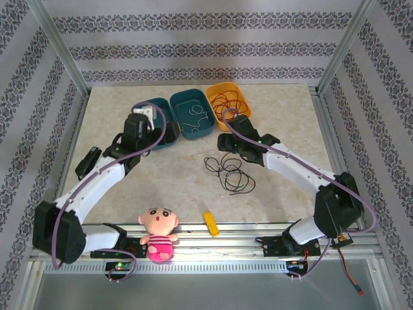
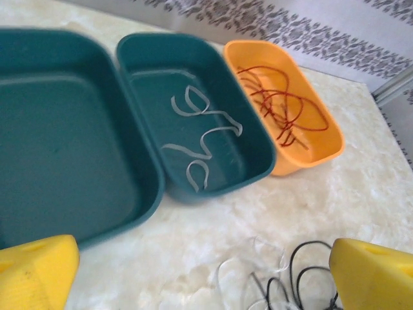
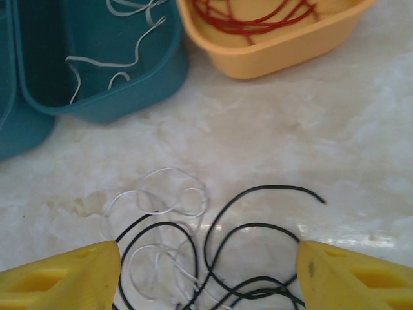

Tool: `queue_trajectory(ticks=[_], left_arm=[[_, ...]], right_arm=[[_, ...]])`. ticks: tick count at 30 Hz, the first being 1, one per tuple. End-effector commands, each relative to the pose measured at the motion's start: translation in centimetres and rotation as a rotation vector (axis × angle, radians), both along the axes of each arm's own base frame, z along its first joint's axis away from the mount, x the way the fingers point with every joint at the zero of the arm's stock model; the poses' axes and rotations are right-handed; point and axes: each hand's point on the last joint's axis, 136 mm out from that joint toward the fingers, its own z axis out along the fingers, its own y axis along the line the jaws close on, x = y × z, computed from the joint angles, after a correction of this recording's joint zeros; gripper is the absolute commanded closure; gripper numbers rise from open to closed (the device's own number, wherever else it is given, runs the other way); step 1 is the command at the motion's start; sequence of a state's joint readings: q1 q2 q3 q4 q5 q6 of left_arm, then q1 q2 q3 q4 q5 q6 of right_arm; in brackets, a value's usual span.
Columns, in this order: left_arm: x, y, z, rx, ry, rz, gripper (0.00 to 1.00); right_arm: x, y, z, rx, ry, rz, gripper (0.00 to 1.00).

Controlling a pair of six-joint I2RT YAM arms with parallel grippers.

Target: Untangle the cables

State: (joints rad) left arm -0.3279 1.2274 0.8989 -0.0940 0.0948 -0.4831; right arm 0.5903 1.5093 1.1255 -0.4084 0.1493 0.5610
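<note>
The right gripper [image 3: 208, 258] is held wide astride the tangled cables [image 3: 206, 223] (black and white), presumably to separate them; the left gripper [image 2: 204, 248] is spread empty.

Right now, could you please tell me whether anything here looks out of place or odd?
A plush doll and a small yellow block lie at the near edge, unrelated to the job. A thin white cable lies tangled with the black cable.

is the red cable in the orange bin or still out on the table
In the bin: the red cable lies coiled inside the orange bin.
</note>
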Motion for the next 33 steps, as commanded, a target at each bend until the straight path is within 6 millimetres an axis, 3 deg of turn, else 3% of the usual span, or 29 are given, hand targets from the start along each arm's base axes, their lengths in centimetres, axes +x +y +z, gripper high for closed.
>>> queue_trajectory(ticks=[1,6,14,23,33], left_arm=[[-1.2,1.1,1.5,-0.073,-0.094,0.072,0.01],[-3.7,2.5,-0.6,-0.069,-0.050,0.112,0.01],[-5.7,3.3,-3.1,-0.063,0.009,0.129,0.01],[-6.8,3.6,-4.9,-0.064,0.067,0.139,0.01],[-6.8,3.5,-5.4,-0.085,0.076,0.143,0.01]], right_arm=[[0.2,0.9,-1.4,-0.057,0.055,0.041,0.29],[1.0,1.7,-3.4,-0.131,0.078,0.126,0.40],[1.7,2.3,-5.7,-0.183,0.106,0.239,0.48],[2.8,2.4,-8.8,-0.207,0.171,0.251,0.51],[3.5,3.0,-11.1,-0.199,0.212,0.263,0.53]])
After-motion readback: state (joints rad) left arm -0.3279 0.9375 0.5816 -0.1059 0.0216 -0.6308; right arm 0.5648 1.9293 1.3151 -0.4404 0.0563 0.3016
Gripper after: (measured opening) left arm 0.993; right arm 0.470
